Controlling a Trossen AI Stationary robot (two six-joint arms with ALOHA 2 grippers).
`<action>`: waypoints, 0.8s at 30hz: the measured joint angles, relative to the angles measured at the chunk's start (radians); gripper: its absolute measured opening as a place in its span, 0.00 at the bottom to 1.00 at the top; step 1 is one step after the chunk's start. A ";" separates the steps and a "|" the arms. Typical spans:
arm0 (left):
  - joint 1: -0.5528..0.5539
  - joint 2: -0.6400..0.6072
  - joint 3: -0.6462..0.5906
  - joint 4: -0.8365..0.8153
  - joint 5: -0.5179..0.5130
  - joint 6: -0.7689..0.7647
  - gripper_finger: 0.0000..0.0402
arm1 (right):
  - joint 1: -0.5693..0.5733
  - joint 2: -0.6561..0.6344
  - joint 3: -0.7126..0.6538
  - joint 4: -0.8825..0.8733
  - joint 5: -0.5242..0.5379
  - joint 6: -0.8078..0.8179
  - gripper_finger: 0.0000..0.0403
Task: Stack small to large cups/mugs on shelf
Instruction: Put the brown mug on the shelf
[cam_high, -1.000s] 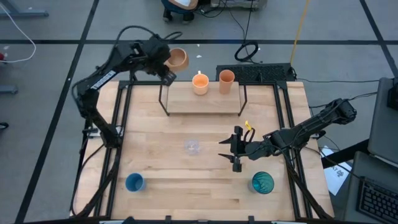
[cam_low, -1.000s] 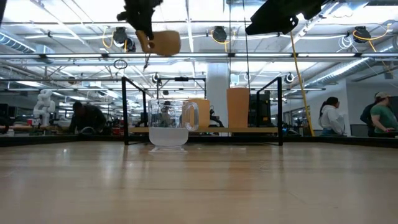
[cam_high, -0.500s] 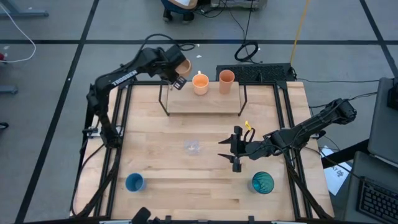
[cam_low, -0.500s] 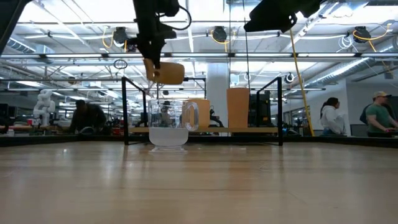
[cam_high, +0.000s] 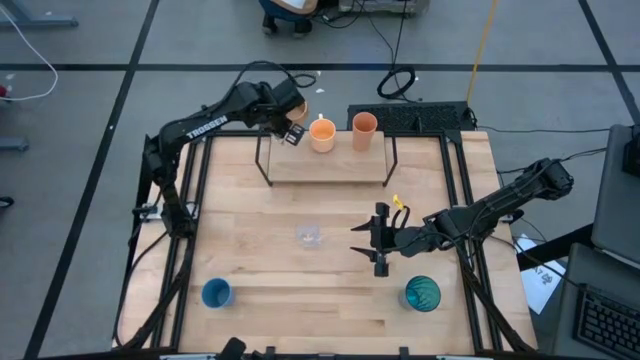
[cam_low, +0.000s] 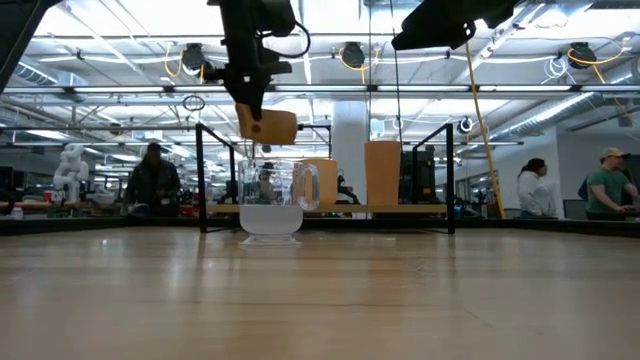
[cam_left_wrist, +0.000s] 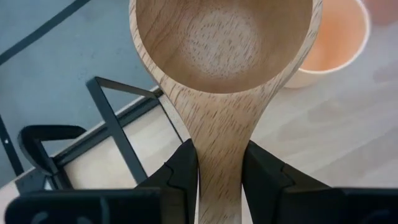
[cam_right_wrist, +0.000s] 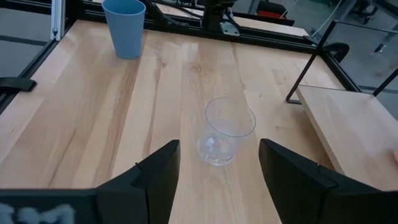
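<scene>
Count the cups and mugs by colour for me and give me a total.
Orange cups: 2, and, both on the shelf
Blue cup: 1
Teal tumbler: 1
Clear cup: 1
Total: 5

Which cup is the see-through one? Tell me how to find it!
Start at the big wooden table and look in its middle, in front of the raised shelf. The clear cup stands there alone, just ahead of the right pincer. You can see the wood through it; the other cups are coloured.
</scene>
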 joint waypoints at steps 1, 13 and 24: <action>-0.002 -0.001 -0.018 0.004 -0.001 -0.013 0.24 | 0.000 0.000 0.000 0.000 0.000 -0.003 0.52; 0.008 0.001 -0.194 0.153 -0.015 -0.058 0.24 | 0.000 0.000 0.000 0.004 0.000 -0.009 0.52; 0.008 0.000 -0.267 0.203 0.011 -0.099 0.24 | 0.000 0.000 0.000 0.003 0.000 -0.018 0.52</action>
